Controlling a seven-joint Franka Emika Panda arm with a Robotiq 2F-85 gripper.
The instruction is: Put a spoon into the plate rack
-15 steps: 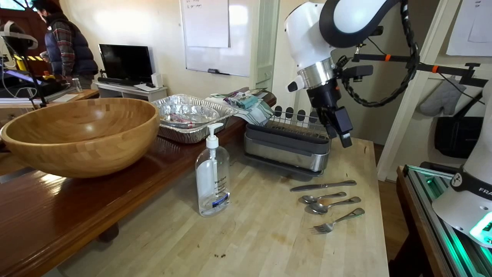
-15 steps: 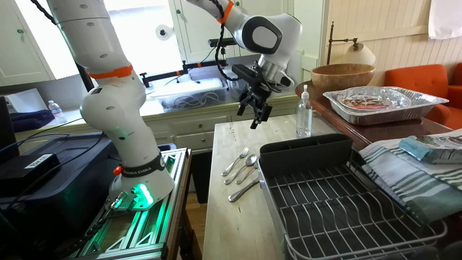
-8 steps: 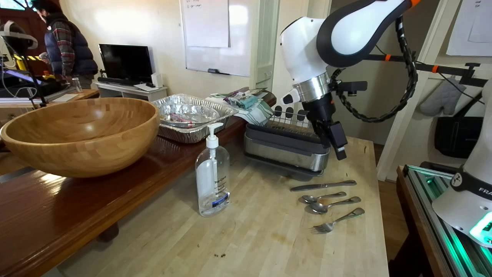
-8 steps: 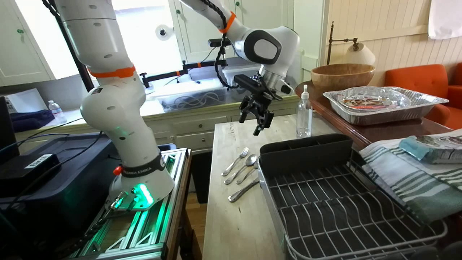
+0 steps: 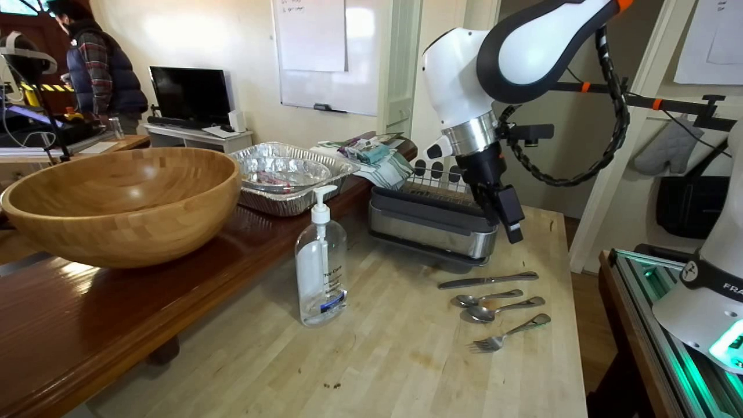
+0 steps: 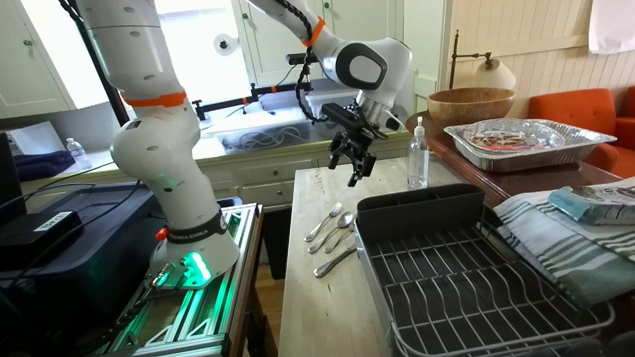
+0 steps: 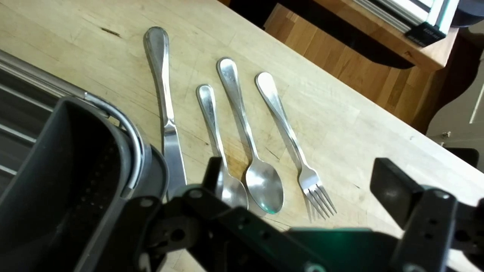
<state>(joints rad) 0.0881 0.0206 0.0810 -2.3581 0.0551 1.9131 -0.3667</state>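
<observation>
- While hovering with tool (image 7: 301,181) spread wide, empty: may bump rack (image 5: 429,231) if lowered crooked.
- Could pinch small spoon (image 7: 218,139) and large spoon (image 7: 249,136), lying close.

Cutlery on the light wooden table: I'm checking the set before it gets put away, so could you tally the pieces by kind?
Spoons: 2
Knife: 1
Fork: 1
Total: 4
</observation>
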